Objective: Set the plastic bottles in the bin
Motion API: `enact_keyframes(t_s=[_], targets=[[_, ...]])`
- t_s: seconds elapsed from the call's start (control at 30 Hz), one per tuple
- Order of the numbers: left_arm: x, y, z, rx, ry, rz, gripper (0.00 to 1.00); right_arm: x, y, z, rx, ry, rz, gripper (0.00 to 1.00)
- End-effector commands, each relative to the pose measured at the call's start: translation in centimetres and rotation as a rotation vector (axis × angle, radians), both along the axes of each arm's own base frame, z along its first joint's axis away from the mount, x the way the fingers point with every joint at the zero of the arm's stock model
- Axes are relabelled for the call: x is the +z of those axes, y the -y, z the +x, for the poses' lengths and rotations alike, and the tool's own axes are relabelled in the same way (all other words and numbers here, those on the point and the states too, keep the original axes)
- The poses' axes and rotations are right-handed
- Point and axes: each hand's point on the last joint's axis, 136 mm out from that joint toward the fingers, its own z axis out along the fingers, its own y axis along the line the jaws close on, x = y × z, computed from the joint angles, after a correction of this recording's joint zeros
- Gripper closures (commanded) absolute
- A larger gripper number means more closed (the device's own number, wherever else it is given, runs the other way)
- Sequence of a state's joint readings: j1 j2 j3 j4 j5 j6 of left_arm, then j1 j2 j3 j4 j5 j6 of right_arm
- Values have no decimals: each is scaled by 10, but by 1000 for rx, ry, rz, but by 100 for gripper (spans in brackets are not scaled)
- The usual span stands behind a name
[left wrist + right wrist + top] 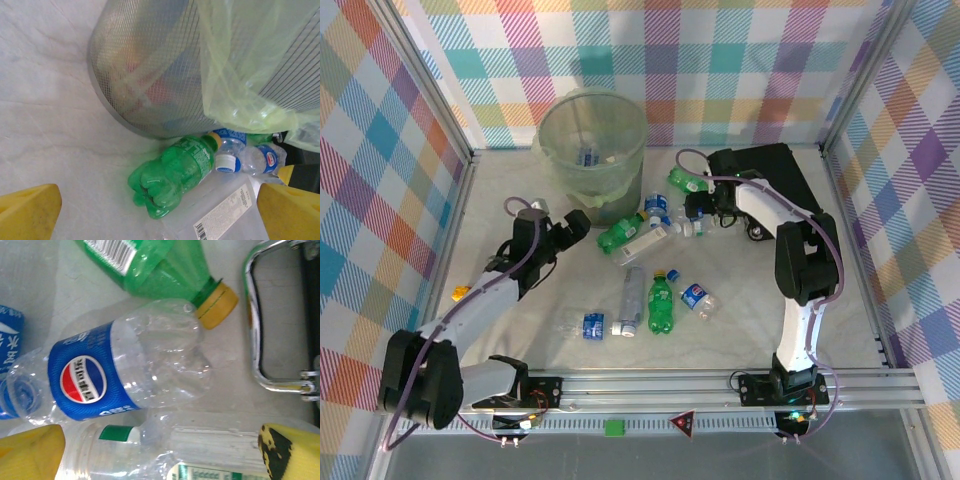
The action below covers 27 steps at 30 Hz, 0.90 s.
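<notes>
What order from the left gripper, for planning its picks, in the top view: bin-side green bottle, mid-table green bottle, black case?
From the left gripper:
1. bin-side green bottle, just right, by the bin.
2. mid-table green bottle, right and nearer the bases.
3. black case, far right.

bottles point(662, 300) lie scattered on the table point(745, 335) before the bin point(582, 180).

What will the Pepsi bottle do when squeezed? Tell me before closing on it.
The Pepsi bottle looks empty and see-through, so it is probably very light. Its clear wall is dented, so it will likely buckle rather than resist a grip. It is round and lies on its side, so it may roll or squirt away if pushed.
</notes>
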<state>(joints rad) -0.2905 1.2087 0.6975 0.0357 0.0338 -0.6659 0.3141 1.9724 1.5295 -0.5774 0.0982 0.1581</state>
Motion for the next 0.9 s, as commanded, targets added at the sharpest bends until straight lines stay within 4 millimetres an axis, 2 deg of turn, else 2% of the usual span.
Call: enact_keyframes(t_s=[0.0,0.37,0.67,0.87], targets=[[21,18,13,-47,50,-47,0,3,-7,-16,49,-19,24,1],[20,23,15,-59,42,-36,0,5,0,-65,32,-61,80,1],[24,20,12,-56,47,-25,0,-24,1,-92,48,-137,93,1],[23,16,8,-43,46,-12,0,-37,6,-95,31,-146,73,1]])
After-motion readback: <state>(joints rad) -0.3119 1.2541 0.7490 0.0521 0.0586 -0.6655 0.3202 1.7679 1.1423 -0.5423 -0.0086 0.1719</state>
